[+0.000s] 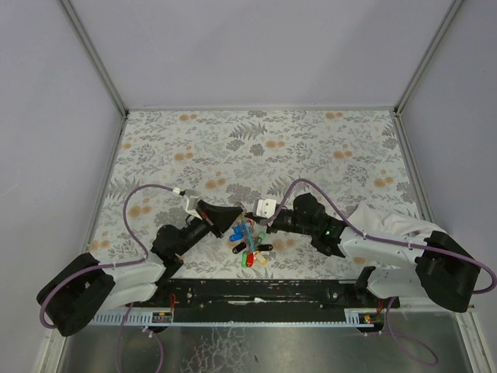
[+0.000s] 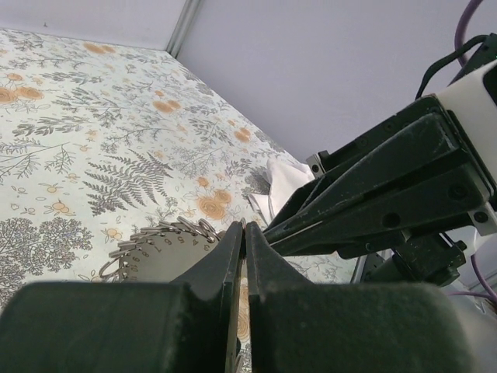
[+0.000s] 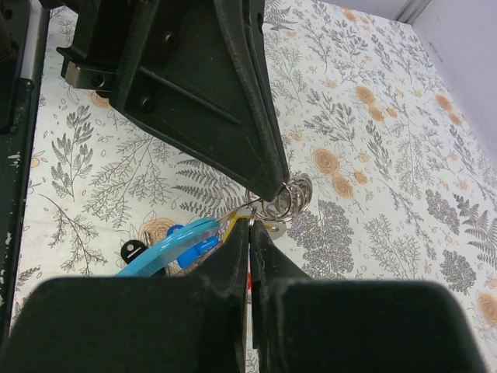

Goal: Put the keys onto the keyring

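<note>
**Both end effectors shut, tip to tip at the keyring**

The left end effector (image 1: pixel 231 224) and right end effector (image 1: pixel 260 227) meet nose to nose, each with its fingers pressed together. In the right wrist view the left tip touches the coiled metal keyring (image 3: pixel 293 194), which sits at 1 o'clock of the right fingertips. Whether either tip truly pinches it is unclear. A blue strap (image 3: pixel 167 250) trails toward 8 o'clock. The keys (image 1: pixel 247 252) lie bunched on the floral worktop (image 1: pixel 311 148), at 6 o'clock of the tips.

From above and behind we overlook everything; both wrist cameras, facing each other, closely share the silver metal keyring (image 3: pixel 291 196).
</note>
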Robot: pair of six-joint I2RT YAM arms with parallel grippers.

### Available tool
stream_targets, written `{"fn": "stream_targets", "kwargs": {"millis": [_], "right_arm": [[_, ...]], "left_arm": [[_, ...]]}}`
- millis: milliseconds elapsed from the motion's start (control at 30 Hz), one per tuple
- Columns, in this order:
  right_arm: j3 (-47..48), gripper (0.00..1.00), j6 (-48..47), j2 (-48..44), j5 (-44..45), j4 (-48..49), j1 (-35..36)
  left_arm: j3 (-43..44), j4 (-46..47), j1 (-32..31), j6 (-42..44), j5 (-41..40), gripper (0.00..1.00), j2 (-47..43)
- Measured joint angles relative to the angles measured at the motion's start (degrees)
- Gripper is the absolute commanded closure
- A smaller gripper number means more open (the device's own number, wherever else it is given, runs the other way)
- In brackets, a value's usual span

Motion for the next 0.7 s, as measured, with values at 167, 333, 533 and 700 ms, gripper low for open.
{"fn": "stream_targets", "kwargs": {"millis": [167,333,533,700], "right_arm": [[0.0,1.0,-2.0,0.0,2.9,-0.2,1.3],[0.9,1.0,-5.3,-1.9,4.9,-5.2,2.1],[3.2,1.0,-8.4,-3.5,5.8,-12.4,2.1],[5.2,1.0,-10.4,-3.4,6.2,-17.8,2.1]], "left_arm": [[-0.6,1.5,-0.5,-0.1,-1.4,0.98,0.7],[-1.0,-0.2,-0.6,0.9,-1.4,0.83,-3.0],[-0.8,-6.2,-0.5,3.6,-1.6,0.73,-11.9],[2.2,-16.7,1.5,7.0,1.2,0.67,-15.9]]}}
